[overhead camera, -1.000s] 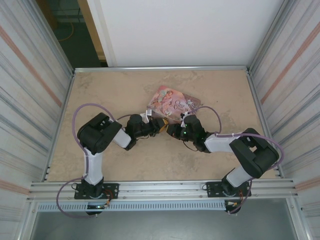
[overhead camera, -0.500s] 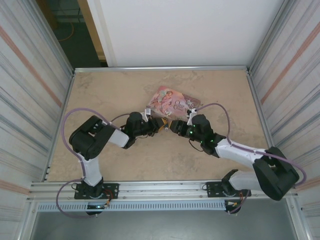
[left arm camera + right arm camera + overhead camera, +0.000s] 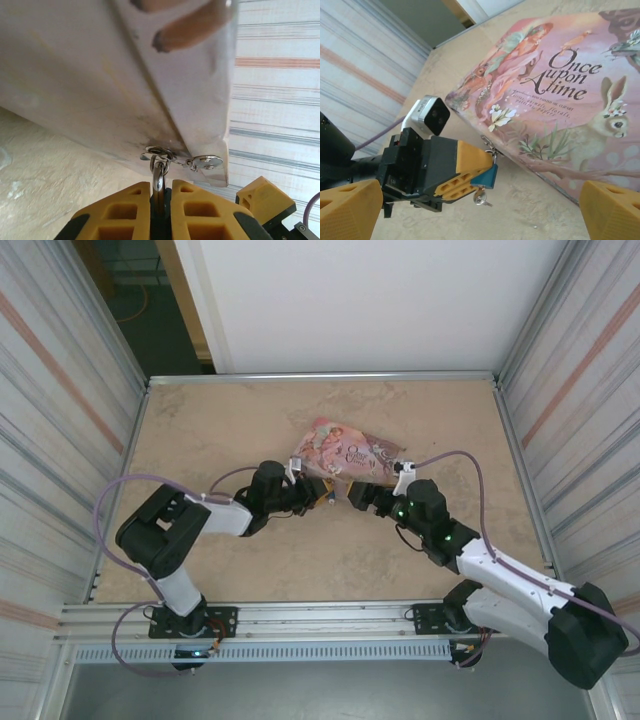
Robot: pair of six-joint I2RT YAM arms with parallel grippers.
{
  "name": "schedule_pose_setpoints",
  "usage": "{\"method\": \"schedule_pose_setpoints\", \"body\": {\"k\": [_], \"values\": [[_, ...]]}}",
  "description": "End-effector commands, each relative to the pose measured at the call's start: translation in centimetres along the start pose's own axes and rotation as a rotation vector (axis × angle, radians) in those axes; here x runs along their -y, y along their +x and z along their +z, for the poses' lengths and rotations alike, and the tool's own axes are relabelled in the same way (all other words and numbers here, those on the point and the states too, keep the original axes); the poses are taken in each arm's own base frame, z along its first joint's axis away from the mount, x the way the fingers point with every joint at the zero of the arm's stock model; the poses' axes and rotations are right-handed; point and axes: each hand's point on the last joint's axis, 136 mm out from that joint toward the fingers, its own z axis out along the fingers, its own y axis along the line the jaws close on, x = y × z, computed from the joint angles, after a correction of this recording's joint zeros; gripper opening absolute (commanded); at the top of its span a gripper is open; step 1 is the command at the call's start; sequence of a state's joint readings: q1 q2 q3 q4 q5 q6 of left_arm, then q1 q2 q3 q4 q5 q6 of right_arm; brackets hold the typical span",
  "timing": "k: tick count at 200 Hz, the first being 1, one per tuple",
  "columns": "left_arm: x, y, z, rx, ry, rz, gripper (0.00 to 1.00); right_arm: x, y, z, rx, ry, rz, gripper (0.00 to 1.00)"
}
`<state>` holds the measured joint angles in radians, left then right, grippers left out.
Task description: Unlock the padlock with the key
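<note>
The pink illustrated tin (image 3: 345, 448) lies mid-table. My left gripper (image 3: 318, 490) is at its near-left corner, shut on the padlock. In the right wrist view the padlock's blue body (image 3: 489, 176) sticks out between the left gripper's yellow fingers (image 3: 462, 167). The small key (image 3: 481, 196) sits in the bottom of the padlock with a little ring hanging from it. In the left wrist view the pale shackle (image 3: 158, 181) runs up through the tin's hasp ring (image 3: 158, 151), between the left gripper's (image 3: 160, 196) fingers. My right gripper (image 3: 357, 494) is open just right of the padlock, holding nothing.
The tin (image 3: 560, 90) rests tilted, its lid art facing up. Striped walls close in the table on the left (image 3: 120, 455) and right (image 3: 520, 455), with a rail (image 3: 320, 615) along the near edge. Bare table (image 3: 220, 420) lies to the left of the tin.
My right gripper has drawn back a little to the right, away from the left gripper, as its arm stretched out low. The left arm's elbow has swung left; its gripper stayed on the padlock.
</note>
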<state>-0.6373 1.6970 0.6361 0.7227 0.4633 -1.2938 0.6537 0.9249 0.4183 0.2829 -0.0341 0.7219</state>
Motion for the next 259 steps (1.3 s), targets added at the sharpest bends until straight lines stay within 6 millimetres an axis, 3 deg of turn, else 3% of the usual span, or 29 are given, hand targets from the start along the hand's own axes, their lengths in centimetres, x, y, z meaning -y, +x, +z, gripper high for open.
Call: {"method": "schedule_pose_setpoints", "body": {"k": [1,47,94,157,220,259], "values": [[3.8,-0.3,-0.6,0.015,0.071,0.059,0.00,-0.8,-1.3,-1.0,0.057,-0.033,-0.071,0.99],[4.0,-0.1,-1.4,0.018,0.044,0.034,0.00,-2.9,-1.6,-2.6,0.090,-0.114,-0.385,0.99],[3.6,0.3,-2.1,0.014,0.004,-0.023,0.00,-4.6,1.1,-3.1,-0.006,-0.100,-0.791,0.99],[3.7,0.6,-2.6,0.012,-0.006,-0.059,0.00,-5.8,4.0,-2.2,-0.054,-0.068,-1.249,0.99],[3.6,0.7,-2.7,0.016,-0.012,-0.080,0.00,-6.0,5.1,-1.0,-0.112,-0.019,-1.460,1.00],[3.7,0.8,-2.7,0.014,-0.011,-0.080,0.00,-5.6,6.2,0.2,-0.175,0.011,-1.556,0.95]]}}
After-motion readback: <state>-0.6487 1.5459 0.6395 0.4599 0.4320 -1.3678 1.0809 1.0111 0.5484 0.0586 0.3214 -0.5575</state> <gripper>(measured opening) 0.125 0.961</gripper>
